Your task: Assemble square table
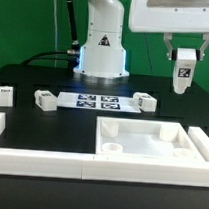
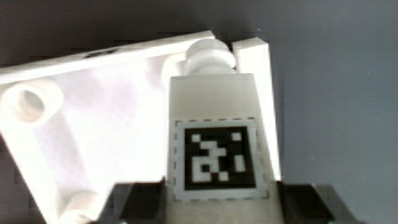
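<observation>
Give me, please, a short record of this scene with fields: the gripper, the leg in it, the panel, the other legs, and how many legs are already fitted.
gripper: shut on one leg, raised in the air
held leg: upright between the fingers, tag visible, not touching the panel
panel: lies flat, rim side up, corner holes visible
loose legs: three, lying behind the panel
marker board: flat, between two loose legs
legs fitted: none

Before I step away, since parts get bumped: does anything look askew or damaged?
Nothing stands out. The panel lies flat, rim up; three legs lie loose near the marker board; the gripper holds the fourth leg upright in the air.
</observation>
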`<state>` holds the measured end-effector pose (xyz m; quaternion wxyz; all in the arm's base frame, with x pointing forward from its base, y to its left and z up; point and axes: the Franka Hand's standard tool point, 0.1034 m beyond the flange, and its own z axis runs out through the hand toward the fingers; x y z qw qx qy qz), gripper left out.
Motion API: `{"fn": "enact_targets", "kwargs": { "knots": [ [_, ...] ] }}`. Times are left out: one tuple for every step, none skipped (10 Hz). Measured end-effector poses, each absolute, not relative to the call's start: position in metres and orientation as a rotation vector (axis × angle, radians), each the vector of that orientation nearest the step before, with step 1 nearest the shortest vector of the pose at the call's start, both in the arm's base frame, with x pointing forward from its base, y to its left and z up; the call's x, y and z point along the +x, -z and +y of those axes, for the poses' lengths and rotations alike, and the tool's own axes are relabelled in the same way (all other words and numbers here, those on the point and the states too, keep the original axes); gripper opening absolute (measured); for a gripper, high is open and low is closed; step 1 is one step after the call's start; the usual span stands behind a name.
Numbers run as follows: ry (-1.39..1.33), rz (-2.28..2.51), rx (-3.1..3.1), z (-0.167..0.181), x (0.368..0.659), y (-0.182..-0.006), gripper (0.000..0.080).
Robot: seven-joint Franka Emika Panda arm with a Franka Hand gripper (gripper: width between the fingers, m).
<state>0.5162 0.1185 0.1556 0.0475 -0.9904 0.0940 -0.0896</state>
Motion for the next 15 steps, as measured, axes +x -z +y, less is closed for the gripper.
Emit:
{"fn": "enact_targets", "kwargs": {
  "knots": [
    [0.324, 0.282, -3.005, 0.122, 0.516, -0.155, 0.029],
    [0.418, 0.289, -2.972, 0.126, 0.52, -0.156, 0.029],
    [0.471, 0.304, -2.952, 0.123, 0.531, -0.156, 0.029],
    [0.555, 0.319, -2.926, 0.126, 0.548, -0.158, 0.029],
    [0.623, 0.274, -2.926, 0.121, 0.557, -0.158, 0.029],
    [0.649, 0.262, -2.938, 0.113, 0.562, -0.16, 0.029],
    [0.71, 0.257, -2.909, 0.121, 0.563, -0.164, 0.029],
    [0.763, 0.231, -2.881, 0.133, 0.557, -0.162, 0.029],
    [0.811, 0.217, -2.86, 0.141, 0.55, -0.158, 0.029],
    [0.796, 0.21, -2.881, 0.136, 0.551, -0.156, 0.029],
    [0.798, 0.217, -2.882, 0.135, 0.551, -0.156, 0.029],
    [0.797, 0.211, -2.884, 0.135, 0.551, -0.156, 0.029],
    [0.798, 0.201, -2.89, 0.133, 0.551, -0.155, 0.029],
    [0.795, 0.113, -2.928, 0.125, 0.55, -0.147, 0.029],
    [0.815, 0.022, -2.97, 0.104, 0.564, -0.149, 0.029]
  ]
}}
